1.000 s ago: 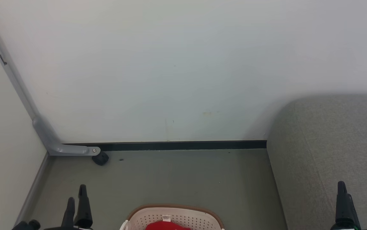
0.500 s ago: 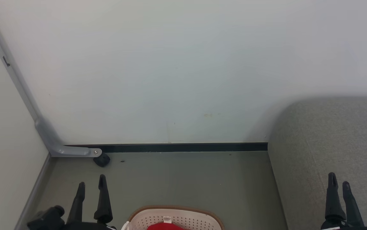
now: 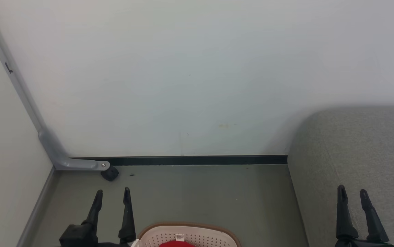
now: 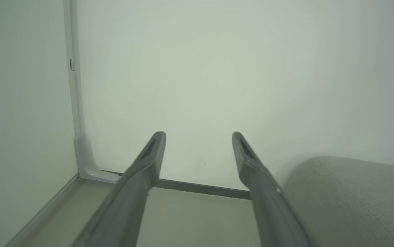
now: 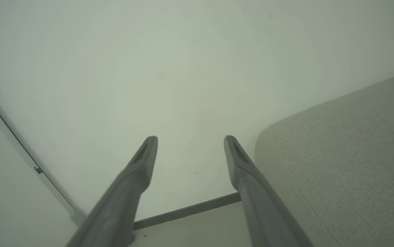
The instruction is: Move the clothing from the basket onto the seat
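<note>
The cream-white basket [image 3: 197, 234] with its brown rim pokes up from the bottom edge of the head view, on the floor. A strip of red clothing [image 3: 177, 244] with a white tag lies inside it; the remainder is cut off. The grey seat [image 3: 361, 151] rises at the right, also in the left wrist view [image 4: 358, 192] and the right wrist view [image 5: 348, 154]. My left gripper [image 3: 112, 195] stands open just left of the basket, holding nothing. My right gripper [image 3: 352, 195] is open over the seat's front part, nothing between its fingers. Both wrist views show spread fingers [image 4: 149, 161] [image 5: 142, 161].
A pale wall [image 3: 190, 75] with a dark skirting strip [image 3: 197, 160] closes off the back. A grey bracket [image 3: 77, 163] with a black caster [image 3: 109, 173] sits in the left corner beside a side wall [image 3: 1, 164]. Grey floor [image 3: 204, 195] stretches between wall, seat and basket.
Both grippers have swung inward in the head view: the left to the right toward the basket, the right to the left, with both its fingers now showing. The view itself shifted slightly.
</note>
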